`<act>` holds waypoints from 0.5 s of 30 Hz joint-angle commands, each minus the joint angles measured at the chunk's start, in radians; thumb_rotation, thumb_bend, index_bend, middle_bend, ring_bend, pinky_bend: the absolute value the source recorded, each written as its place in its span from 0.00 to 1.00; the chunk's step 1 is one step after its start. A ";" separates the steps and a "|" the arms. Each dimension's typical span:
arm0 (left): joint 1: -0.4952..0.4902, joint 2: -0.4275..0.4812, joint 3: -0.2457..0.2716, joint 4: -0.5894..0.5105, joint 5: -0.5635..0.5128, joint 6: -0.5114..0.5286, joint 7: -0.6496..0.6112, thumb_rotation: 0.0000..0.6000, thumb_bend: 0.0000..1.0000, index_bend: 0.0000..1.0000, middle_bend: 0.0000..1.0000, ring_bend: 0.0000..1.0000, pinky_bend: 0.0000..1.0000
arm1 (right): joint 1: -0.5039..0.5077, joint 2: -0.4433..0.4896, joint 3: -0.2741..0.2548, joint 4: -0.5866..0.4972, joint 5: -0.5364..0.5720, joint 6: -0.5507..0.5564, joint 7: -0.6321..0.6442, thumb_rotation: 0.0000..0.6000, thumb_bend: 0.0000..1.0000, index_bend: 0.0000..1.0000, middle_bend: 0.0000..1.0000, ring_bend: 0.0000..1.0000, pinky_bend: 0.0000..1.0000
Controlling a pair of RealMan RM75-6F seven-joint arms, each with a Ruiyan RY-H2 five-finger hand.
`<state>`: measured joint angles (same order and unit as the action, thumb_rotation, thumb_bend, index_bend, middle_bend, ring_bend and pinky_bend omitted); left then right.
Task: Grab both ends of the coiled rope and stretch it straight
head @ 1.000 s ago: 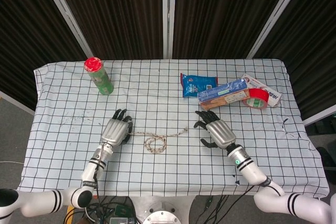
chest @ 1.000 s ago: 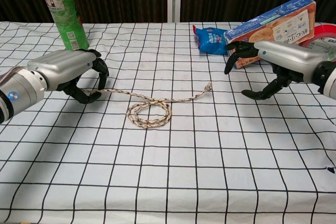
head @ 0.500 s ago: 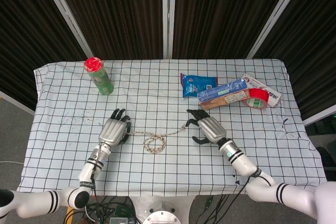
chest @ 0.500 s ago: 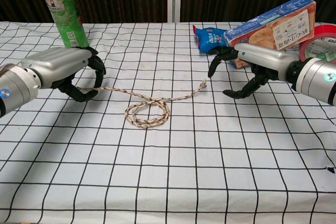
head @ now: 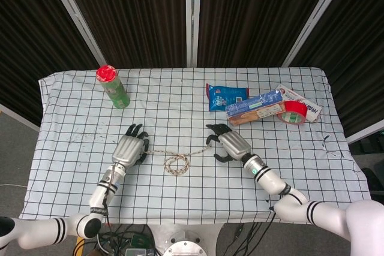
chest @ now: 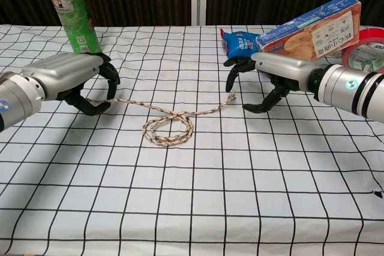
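Note:
The beige braided rope (head: 177, 163) (chest: 169, 129) lies on the checked tablecloth (head: 72, 112) with a small coil at its middle. My left hand (head: 130, 148) (chest: 72, 79) pinches the rope's left end between thumb and curled fingers, low on the cloth. The rope's right end (chest: 231, 98) lies free on the cloth. My right hand (head: 227, 143) (chest: 264, 82) hovers just right of and over that end, its fingers spread and arched, nothing in them.
A green can with a red lid (head: 113, 87) (chest: 69, 10) stands at the back left. Behind my right hand lie a blue snack bag (head: 225, 96) (chest: 240, 43), a biscuit box (head: 255, 107) (chest: 312, 28) and a red tape roll (head: 294, 112) (chest: 366, 49).
My right hand has moved left, from beside the biscuit box to the rope's right end. My left hand drew the left end slightly leftward, and the coil shifted a little with it.

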<state>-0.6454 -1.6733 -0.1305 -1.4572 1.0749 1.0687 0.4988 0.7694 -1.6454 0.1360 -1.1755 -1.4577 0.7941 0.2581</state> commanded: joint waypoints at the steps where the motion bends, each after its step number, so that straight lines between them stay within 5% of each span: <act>1: 0.001 0.001 0.000 0.000 0.001 0.000 -0.002 1.00 0.46 0.63 0.24 0.00 0.06 | 0.011 -0.007 0.000 0.009 0.010 -0.010 -0.015 1.00 0.30 0.36 0.04 0.00 0.00; 15: 0.007 0.008 0.005 -0.004 0.001 0.002 -0.002 1.00 0.46 0.63 0.24 0.00 0.06 | 0.052 -0.032 0.010 0.038 0.048 -0.045 -0.048 1.00 0.32 0.39 0.05 0.00 0.00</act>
<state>-0.6387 -1.6654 -0.1257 -1.4613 1.0764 1.0706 0.4968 0.8206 -1.6764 0.1454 -1.1389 -1.4105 0.7502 0.2119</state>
